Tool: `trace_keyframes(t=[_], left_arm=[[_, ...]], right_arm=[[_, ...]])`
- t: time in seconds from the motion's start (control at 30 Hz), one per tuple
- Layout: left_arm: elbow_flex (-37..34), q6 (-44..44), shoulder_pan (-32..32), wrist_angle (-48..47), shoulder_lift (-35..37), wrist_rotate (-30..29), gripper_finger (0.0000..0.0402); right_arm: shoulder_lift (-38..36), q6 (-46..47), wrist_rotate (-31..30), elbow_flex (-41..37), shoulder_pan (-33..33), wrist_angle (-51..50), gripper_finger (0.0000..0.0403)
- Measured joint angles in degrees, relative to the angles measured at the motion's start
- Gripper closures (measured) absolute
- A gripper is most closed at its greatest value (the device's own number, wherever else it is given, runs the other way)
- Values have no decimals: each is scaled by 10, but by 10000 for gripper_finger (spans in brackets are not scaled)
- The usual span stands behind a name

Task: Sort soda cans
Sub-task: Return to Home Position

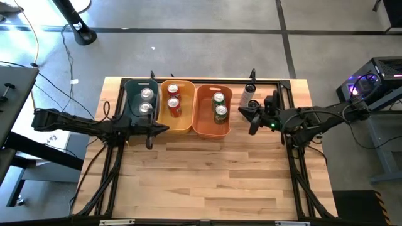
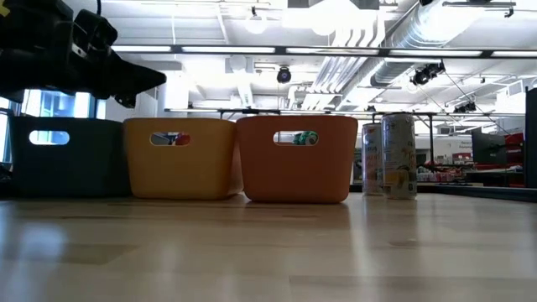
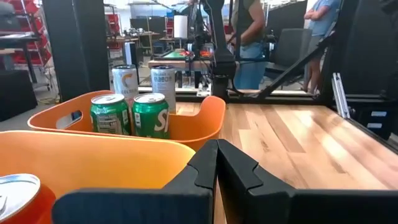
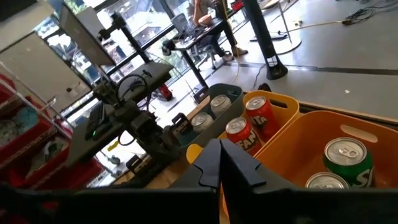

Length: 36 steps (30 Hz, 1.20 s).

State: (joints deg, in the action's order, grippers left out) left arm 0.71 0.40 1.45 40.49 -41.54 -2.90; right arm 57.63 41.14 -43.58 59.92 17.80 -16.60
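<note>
The left gripper (image 3: 217, 152) hangs raised over the near rims of the dark teal bin (image 1: 129, 94) and the yellow bin (image 1: 179, 127). Its fingers are closed on nothing. In the teal bin stand two silver cans (image 1: 146, 94). The yellow bin beside it holds two red cans (image 1: 173, 90), and the orange bin (image 1: 204, 122) holds two green cans (image 1: 218, 97). The three bins sit side by side along the far part of the bench (image 1: 207, 176).

Just right of the orange bin, two more cans (image 2: 399, 156) stand upright on the bench, very close together. The right gripper (image 4: 219, 155) is near them on their near side, pointing back toward the bins. Its fingers are pressed together and hold nothing.

All six cans in the bins look placed, so what remains appears to be pulling both arms back.

- **Right arm:** This is where most of the risk seems to lie. If the arm swings toward the far side or dips as it withdraws, it could clip the two loose cans. They stand so close that one falling would likely take the other, and a fallen can could roll off.
- **Left arm:** If the closed fingers drop while retreating, they could catch a rim and drag the teal or yellow bin out of line.
</note>
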Motion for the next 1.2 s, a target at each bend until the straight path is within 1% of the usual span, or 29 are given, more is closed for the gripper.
trace_keyframes(t=[0.2, 0.3, 0.43, 0.53, 0.63, 0.77, 1.03, 1.2], left_arm=[[0, -11, 0, -9, -3, 0, 401], [0, -12, 0, -8, -3, 0, 401], [1, -12, 0, -18, 2, 0, 401], [0, -12, -1, -51, 49, 2, 401], [0, -12, -1, -113, 118, 2, 401], [0, -12, -1, -151, 202, 2, 401], [0, -12, -1, -159, 315, 2, 401], [0, -12, -1, -158, 373, 1, 401]], right_arm=[[0, -24, 19, 0, 0, -4, 403], [0, -30, 20, 0, 0, -4, 403], [0, -63, 20, 0, 0, -4, 403], [-1, -64, 26, 0, 0, -4, 403], [-1, -64, 52, 0, 0, -3, 403], [-1, -65, 67, 0, 0, 1, 403], [-1, -79, 67, 0, 0, 1, 403], [-1, -80, 66, 0, 0, 1, 403]])
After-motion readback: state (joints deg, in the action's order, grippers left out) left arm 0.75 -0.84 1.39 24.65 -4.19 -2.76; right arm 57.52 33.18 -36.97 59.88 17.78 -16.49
